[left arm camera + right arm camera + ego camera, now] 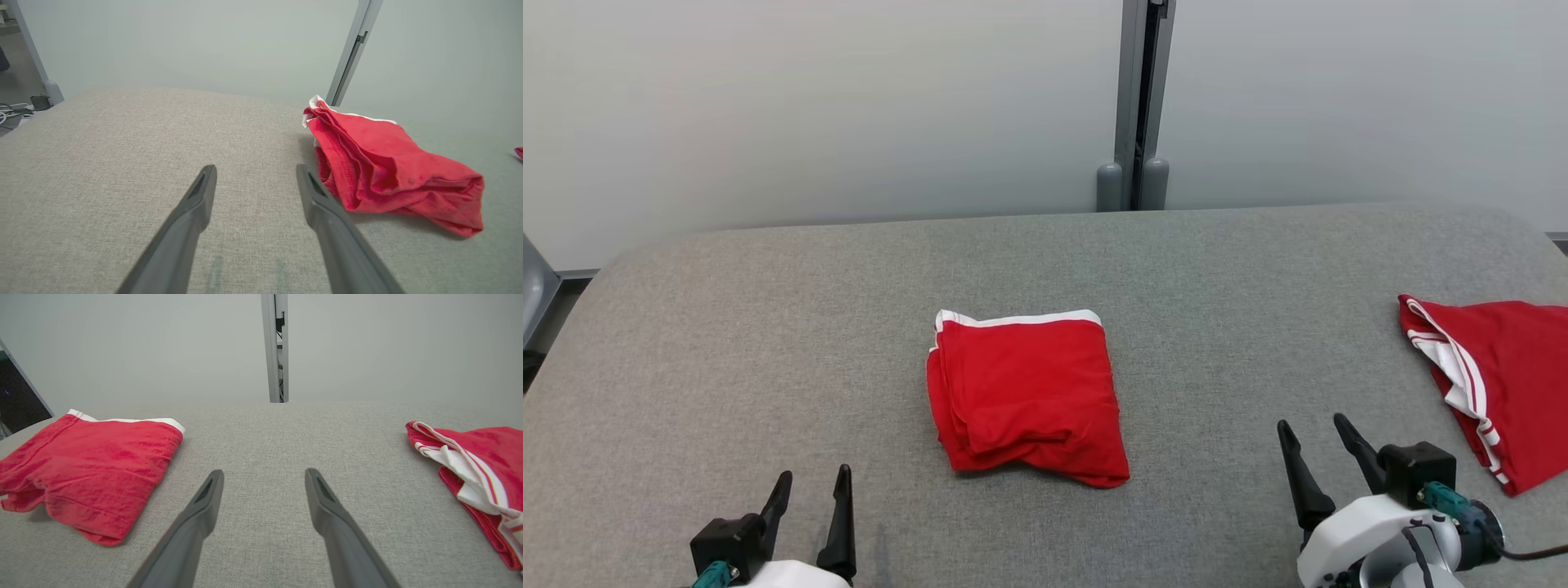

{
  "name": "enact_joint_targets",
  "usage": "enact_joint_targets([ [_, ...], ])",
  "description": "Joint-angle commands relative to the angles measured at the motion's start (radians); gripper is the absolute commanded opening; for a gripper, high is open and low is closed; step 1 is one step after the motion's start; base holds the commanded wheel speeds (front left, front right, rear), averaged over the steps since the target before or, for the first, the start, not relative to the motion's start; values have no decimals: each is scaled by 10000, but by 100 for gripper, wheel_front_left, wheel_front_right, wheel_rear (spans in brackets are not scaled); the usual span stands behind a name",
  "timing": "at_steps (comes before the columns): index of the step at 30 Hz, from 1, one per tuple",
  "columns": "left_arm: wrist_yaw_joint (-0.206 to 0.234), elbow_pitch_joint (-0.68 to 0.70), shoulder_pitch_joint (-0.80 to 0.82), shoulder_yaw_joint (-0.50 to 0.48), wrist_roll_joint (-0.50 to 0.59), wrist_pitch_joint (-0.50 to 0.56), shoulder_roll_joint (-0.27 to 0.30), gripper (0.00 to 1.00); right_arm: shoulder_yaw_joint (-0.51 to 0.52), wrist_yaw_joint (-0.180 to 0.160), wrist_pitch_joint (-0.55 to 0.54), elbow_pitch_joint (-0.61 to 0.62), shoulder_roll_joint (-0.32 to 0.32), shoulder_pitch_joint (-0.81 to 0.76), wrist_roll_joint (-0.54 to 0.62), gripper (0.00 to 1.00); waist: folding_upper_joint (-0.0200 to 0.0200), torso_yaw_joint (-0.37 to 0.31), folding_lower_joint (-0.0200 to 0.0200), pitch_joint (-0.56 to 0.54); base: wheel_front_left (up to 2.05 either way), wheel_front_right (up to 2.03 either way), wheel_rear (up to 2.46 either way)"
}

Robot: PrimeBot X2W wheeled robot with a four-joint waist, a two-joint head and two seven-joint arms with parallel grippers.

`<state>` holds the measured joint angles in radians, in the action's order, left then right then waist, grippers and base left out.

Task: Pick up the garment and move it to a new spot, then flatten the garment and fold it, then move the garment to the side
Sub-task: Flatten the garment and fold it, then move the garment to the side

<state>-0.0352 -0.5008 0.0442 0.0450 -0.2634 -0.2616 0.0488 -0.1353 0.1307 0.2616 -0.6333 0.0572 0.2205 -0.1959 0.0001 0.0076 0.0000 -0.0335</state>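
Both end effectors stand open and empty, the left end effector (pixel 815 471) and right end effector (pixel 1312 420) flanking the folded red garment (pixel 1025 396) lying mid-worktop (pixel 768 327); a striped red garment (pixel 1515 359) lies far right.

wall (pixel 849 106): pale grey panels | post (pixel 1139 98): grey, between panels | table (pixel 768 327): grey fabric

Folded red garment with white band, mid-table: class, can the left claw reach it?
Probably yes: the left claw stands open, and only bare grey fabric tabletop separates it from the folded red garment.
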Motion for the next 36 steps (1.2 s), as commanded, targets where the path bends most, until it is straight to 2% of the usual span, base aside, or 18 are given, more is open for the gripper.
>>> enact_joint_targets([
  [1, 56, 86, -128, -59, 111, -45, 44, 100, 26, -1, 42, 63, 2, -147, 116, 100, -1, -7, 0, -34, 0, 0, 0],
  [16, 212, 467, -200, -6, 372, -45, 42, 100, 181, -1, 42, 450, -35, -358, 320, 100, -1, 208, 0, 299, 0, 0, 0],
  [29, 398, 558, 556, 797, 125, -45, 44, 100, -455, -1, 44, 146, -34, 977, 751, 100, -1, 1310, 0, 1669, 0, 0, 0],
  [36, 466, 535, 870, 1216, -71, -45, 38, 100, -1177, -2, 42, -906, -24, 2281, 337, 100, -1, 2033, 0, 2132, 0, 0, 0],
])
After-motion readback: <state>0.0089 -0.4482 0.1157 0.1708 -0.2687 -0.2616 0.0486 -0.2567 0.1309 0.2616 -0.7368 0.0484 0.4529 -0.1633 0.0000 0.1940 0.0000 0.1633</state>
